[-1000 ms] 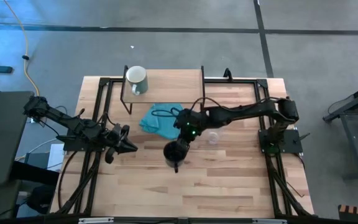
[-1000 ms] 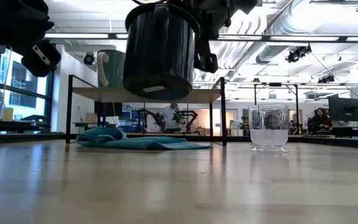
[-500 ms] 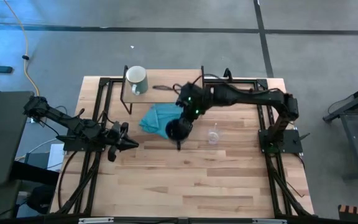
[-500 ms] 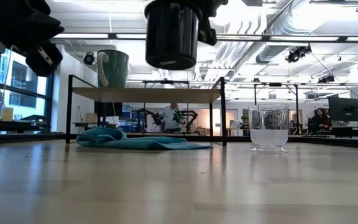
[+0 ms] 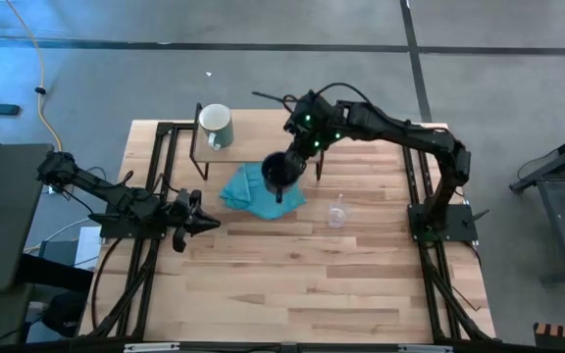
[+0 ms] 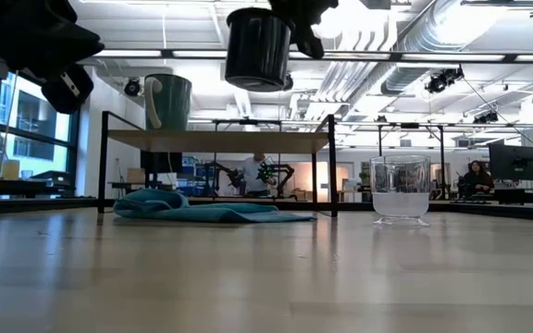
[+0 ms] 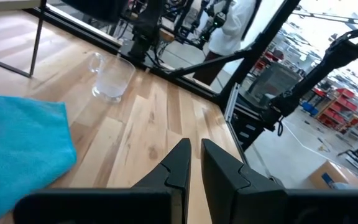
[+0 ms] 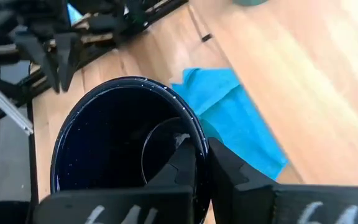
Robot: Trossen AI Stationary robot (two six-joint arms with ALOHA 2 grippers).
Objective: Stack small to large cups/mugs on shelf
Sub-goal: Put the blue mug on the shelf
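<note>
The black mug (image 5: 281, 172) hangs high in the air with my right gripper (image 5: 292, 160) shut on it, over the teal cloth (image 5: 256, 190) and just off the shelf's (image 5: 263, 132) near edge. In the low view the black mug (image 6: 258, 48) is above the shelf board (image 6: 216, 141). The pale mug (image 5: 215, 125) stands upright on the shelf's left end. The clear glass cup (image 5: 336, 214) stands on the table right of the cloth. My left gripper (image 5: 204, 221) waits shut near the table's left edge, holding nothing. My right gripper holds the black mug by its rim (image 8: 196, 140), one finger inside the mug (image 8: 182, 165) and one outside (image 8: 232, 168). The fingers come slanting down from the far right. The mug hangs about upright, mouth up, clear of table and shelf, with its handle (image 5: 281, 196) toward the near edge.
The teal cloth (image 6: 206, 208) lies crumpled on the table in front of the shelf. Black frame rails (image 5: 155, 176) run along the table's left and right sides. The shelf board right of the pale mug (image 6: 167, 102) is bare. People show in the room behind (image 6: 253, 176).
My right gripper has carried the black mug up and toward the table's far edge, from over the table's middle to over the cloth beside the shelf. The mug has stayed about upright in the same hold.
</note>
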